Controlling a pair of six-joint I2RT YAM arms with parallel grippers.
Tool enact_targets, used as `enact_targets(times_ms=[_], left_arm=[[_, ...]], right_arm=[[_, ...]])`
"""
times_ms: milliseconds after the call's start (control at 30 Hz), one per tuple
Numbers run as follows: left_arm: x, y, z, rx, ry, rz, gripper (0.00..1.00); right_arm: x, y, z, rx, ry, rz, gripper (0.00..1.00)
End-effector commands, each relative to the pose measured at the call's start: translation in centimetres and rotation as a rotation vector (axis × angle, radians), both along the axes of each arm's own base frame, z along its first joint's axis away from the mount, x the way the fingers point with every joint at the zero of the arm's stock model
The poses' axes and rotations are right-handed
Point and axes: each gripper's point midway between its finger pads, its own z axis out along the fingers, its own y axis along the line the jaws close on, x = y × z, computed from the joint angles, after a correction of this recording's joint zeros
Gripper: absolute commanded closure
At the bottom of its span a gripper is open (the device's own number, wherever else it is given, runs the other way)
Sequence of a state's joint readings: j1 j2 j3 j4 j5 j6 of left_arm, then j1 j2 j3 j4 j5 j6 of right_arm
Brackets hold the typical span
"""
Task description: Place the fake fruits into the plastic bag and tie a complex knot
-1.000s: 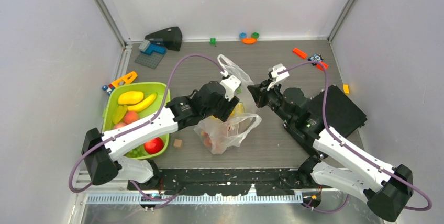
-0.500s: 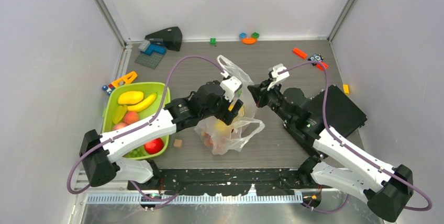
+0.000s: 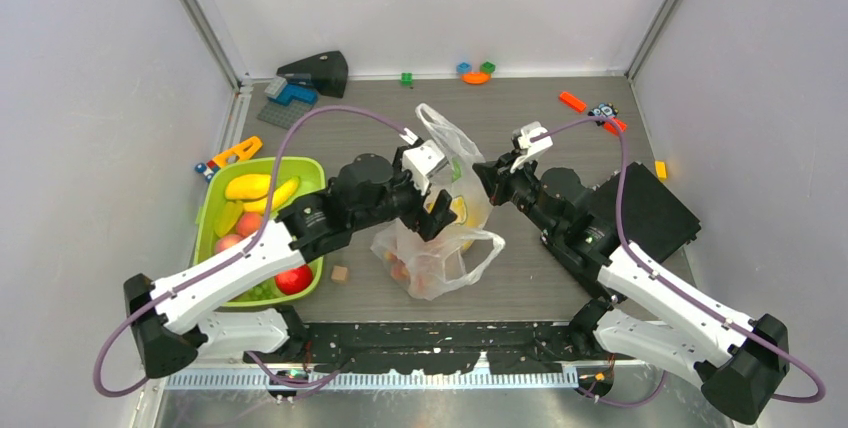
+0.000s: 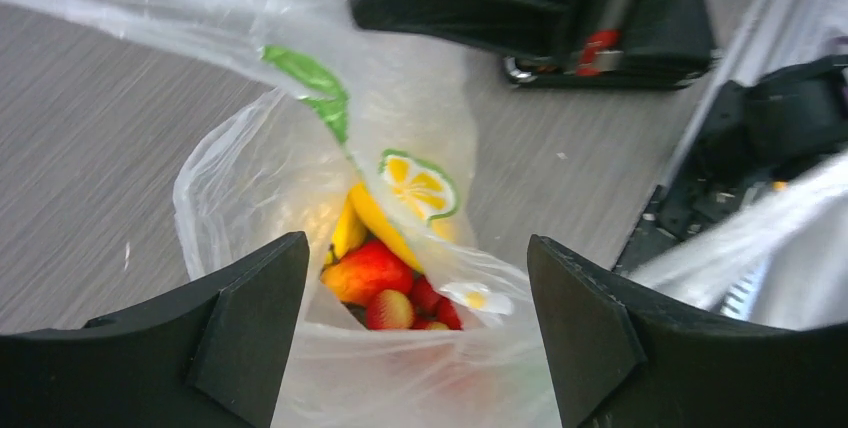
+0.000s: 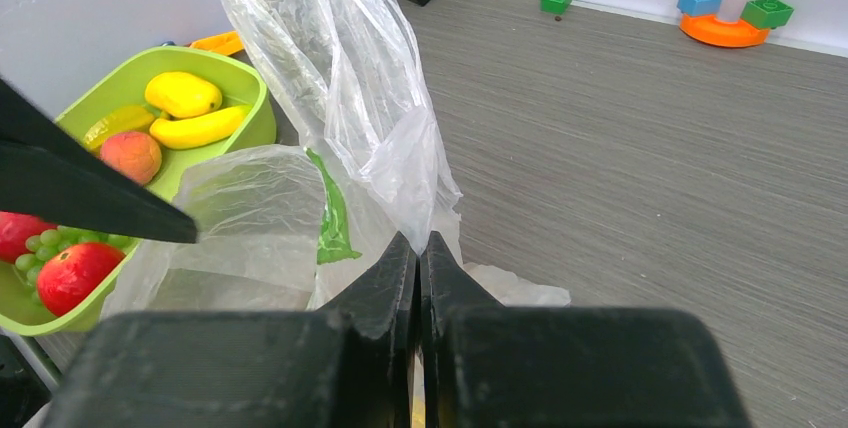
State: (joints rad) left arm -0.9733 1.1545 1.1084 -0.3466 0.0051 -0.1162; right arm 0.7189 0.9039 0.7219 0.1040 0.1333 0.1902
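Observation:
The plastic bag (image 3: 447, 248) stands mid-table, its mouth held up. My right gripper (image 3: 481, 174) is shut on the bag's (image 5: 350, 98) upper edge, jaws (image 5: 420, 240) pinched on the film. My left gripper (image 3: 436, 211) hangs open just over the bag mouth (image 4: 300, 148), nothing between its fingers (image 4: 415, 268). Inside the bag lie a banana (image 4: 375, 218), a red-orange peach (image 4: 368, 270) and strawberries (image 4: 390, 310). More fake fruits sit in the green tray (image 3: 300, 162): a mango (image 3: 249, 186), a banana (image 3: 283, 193), an apple (image 3: 293, 278), grapes (image 3: 258, 291). No knot shows.
A small wooden cube (image 3: 340, 274) lies between tray and bag. A black box (image 3: 655, 210) sits under the right arm. Toy bricks (image 3: 477, 72) and a black wedge (image 3: 318, 71) line the back wall; an orange toy (image 3: 235, 153) lies by the tray.
My left gripper's jaws have opened wider and the left arm has risen over the bag. The right gripper has kept its hold and not moved.

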Motion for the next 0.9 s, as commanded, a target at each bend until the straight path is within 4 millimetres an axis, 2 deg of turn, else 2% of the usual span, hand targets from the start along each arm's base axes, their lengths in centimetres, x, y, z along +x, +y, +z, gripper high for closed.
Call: enact_targets(times_ms=[0, 100, 233, 500, 867], left_arm=[[-3.0, -0.7, 6.5, -0.178, -0.083, -0.167, 0.17], [-4.9, -0.7, 8.4, -0.211, -0.066, -0.254, 0.17], [-6.3, -0.7, 9.2, -0.225, -0.044, -0.317, 0.16], [-6.5, -2.0, 6.9, -0.176, -0.027, -0.299, 0.10], [-6.0, -6.2, 6.2, -0.133, -0.096, -0.260, 0.01]], right_arm=[[0.5, 0.2, 2.7, 0.046, -0.062, -0.014, 0.95], [0.6, 0.3, 2.6, 0.042, -0.058, -0.014, 0.95], [0.7, 0.5, 2.5, 0.039, -0.046, -0.008, 0.95], [0.8, 0.6, 2.2, 0.033, -0.028, -0.012, 0.95], [0.8, 0.7, 1.9, 0.031, -0.011, -0.012, 0.95]])
